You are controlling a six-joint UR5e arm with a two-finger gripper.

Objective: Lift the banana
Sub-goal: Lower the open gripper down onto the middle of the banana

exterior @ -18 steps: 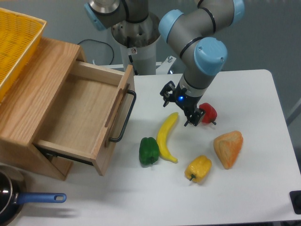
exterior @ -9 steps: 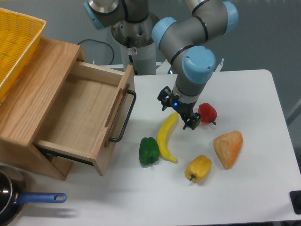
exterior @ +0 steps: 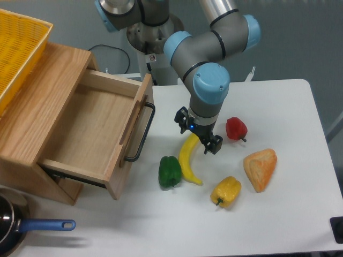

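At the near left corner a dark pan with a blue handle sits beside the wooden drawer unit, whose drawer stands pulled out, its black handle facing the produce. On the white table, nearest the front, lies a yellow bell pepper, with an orange wedge-shaped piece just to its right. A green bell pepper lies touching or nearly touching the lower part of the banana, which stretches from near the table's middle up toward the arm. The gripper hangs over the banana's upper end with its fingers spread and not touching the fruit; how high above it they are cannot be told. A small blue light shows on the wrist. A red bell pepper sits just right of the gripper, apart from the banana. Farther back, a yellow basket rests on top of the drawer unit, and a small label on the arm's base is too small to read.
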